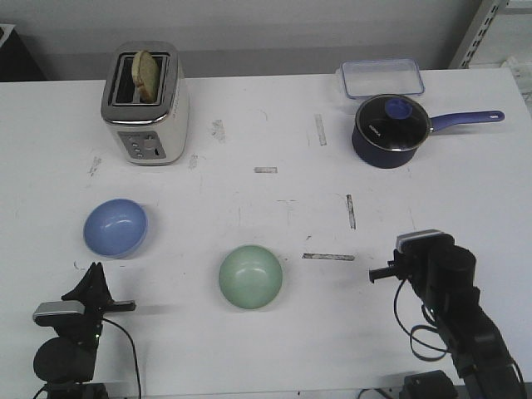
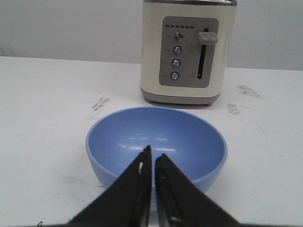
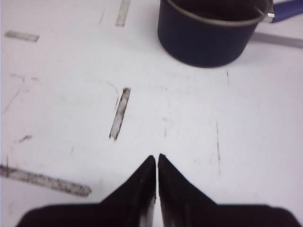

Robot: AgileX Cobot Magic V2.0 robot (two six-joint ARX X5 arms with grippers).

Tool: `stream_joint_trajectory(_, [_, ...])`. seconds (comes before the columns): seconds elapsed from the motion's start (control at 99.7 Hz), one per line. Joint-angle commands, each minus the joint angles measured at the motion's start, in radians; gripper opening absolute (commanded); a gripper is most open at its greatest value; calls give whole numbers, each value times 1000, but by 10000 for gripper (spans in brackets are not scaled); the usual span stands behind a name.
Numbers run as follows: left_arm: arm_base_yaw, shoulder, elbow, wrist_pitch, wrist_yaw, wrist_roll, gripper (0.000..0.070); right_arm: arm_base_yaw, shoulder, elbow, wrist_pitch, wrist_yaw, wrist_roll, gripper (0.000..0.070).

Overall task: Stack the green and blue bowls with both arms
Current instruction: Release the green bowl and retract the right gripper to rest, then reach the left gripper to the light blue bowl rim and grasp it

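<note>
The light blue bowl [image 1: 115, 227] sits upright and empty on the white table at the left; it fills the middle of the left wrist view [image 2: 156, 142]. The pale green bowl [image 1: 250, 277] sits upright and empty near the front middle, apart from the blue one. My left gripper [image 1: 93, 270] is shut and empty, just short of the blue bowl's near rim; in the left wrist view [image 2: 153, 153] its tips lie in front of the bowl. My right gripper [image 1: 378, 273] is shut and empty over bare table at the front right, also in the right wrist view [image 3: 157, 158]. The green bowl is out of both wrist views.
A cream toaster [image 1: 146, 104] with a slice of toast stands at the back left, behind the blue bowl [image 2: 188, 52]. A dark navy saucepan [image 1: 392, 129] with a long handle and a clear lidded container [image 1: 382, 79] stand at the back right. Grey tape strips [image 1: 328, 256] mark the table.
</note>
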Motion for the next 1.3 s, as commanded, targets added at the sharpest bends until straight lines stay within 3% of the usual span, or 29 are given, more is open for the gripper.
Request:
stream_joint_trajectory(0.0, [2,-1,-21,10,0,-2,1,1,-75,-32,19,-13,-4,0])
stream_joint_trajectory(0.11, [2,-1,-21,9,-1,-6,1,1,-202,-86,17,-29,9,0])
stream_joint_trajectory(0.261, [2,-1,-21,10,-1,-80,1,0,-314,-117,17,-19,9,0])
stream_joint_trajectory(0.512, [2,0,59,42,-1,-70,1,1,-336,-117,18,-21,9,0])
stream_joint_trajectory(0.732, [2,87,316,20,0,-12,1,1,-336,-117,18,-20,9,0])
stream_joint_trajectory(0.923, [2,313,618,-131,-1,61,1,1,-336,-117,19,-20,9,0])
stream_joint_trajectory(1.154, [4,594,874,-273,-1,63,5,1,-336,-117,19,-21,9,0])
stream_joint_trajectory(1.214, [8,658,913,-299,0,62,35,1,-336,-117,19,-21,9,0])
stream_joint_trajectory(1.294, [18,739,946,-334,0,62,150,1,-336,-117,19,-21,9,0])
